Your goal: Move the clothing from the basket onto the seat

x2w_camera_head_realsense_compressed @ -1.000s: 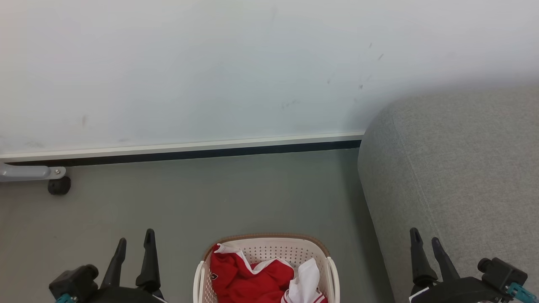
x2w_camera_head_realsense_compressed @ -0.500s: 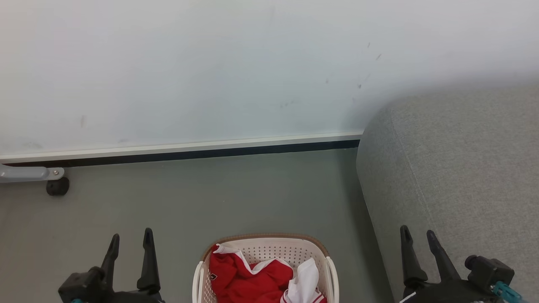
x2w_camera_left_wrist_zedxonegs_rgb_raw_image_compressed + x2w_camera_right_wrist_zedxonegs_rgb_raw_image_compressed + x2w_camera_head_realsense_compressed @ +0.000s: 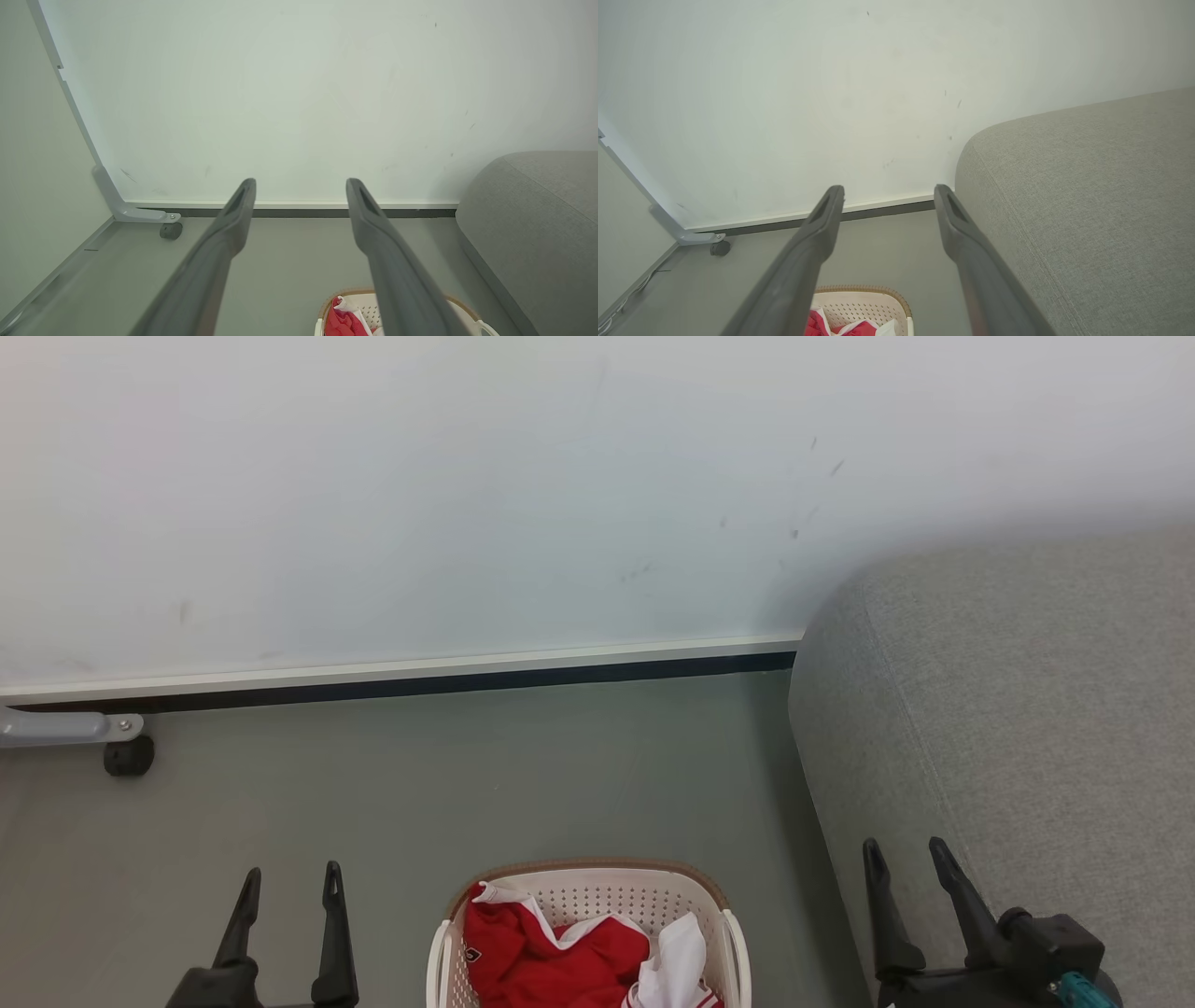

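**Both grippers spread wide beside a loaded laundry basket**

Head view. The cream-white perforated plastic basket, with a brown woven-look rim, stands on the grey floor at the bottom centre. Inside it lies the clothing: crumpled red sports fabric with white trim and a white fold at its right side. The large grey fabric-upholstered seat, rounded at its corner and crossed by a stitched seam, stands to the right of the basket, with a strip of floor between the two. The left gripper hangs to the left of the basket, apart from it, its two long dark fingers spread and gripping nothing. The right gripper shows against the seat's side face, fingers likewise spread and empty; whether it touches the fabric cannot be told. Behind, a white wall panel meets the floor along a dark strip. A small black castor on a grey metal foot sits at the far left.
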### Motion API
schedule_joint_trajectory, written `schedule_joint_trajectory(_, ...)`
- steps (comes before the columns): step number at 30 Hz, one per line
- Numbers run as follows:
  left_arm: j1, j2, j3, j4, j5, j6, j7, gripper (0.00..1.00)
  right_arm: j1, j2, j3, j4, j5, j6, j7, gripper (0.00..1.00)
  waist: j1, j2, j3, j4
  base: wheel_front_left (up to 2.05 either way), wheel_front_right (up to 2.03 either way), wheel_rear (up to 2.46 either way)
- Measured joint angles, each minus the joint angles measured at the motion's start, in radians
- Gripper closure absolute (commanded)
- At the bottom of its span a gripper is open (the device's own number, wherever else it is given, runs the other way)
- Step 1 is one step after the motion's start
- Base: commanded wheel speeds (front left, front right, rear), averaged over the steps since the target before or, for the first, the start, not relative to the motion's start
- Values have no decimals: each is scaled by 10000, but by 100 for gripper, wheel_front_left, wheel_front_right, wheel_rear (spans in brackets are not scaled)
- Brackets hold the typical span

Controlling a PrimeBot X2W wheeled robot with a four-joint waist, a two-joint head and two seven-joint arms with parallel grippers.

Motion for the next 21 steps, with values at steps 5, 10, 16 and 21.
schedule_joint_trajectory(5, 45, 0, 0, -13, 604, 102, -196, 0, 15, -33, 194, -59, -633, -79, -182, 0, 0, 0, -49, 13, 0, 0, 0)
schedule_joint_trajectory(10, 182, 0, -2, -46, 966, 174, -261, 0, 25, -46, 295, -88, -991, -81, -261, 0, 0, 0, -97, 40, 0, 0, 0)
schedule_joint_trajectory(16, 188, -8, 19, -38, 966, 173, -261, 0, 94, -44, 286, -90, -1005, -81, -263, 0, 0, 0, -131, 73, 0, 0, 0)
schedule_joint_trajectory(21, 196, -21, 61, -15, 965, 163, -261, 0, 112, -36, 261, -94, -1007, -81, -263, 0, 0, 0, -130, 84, 0, 0, 0)
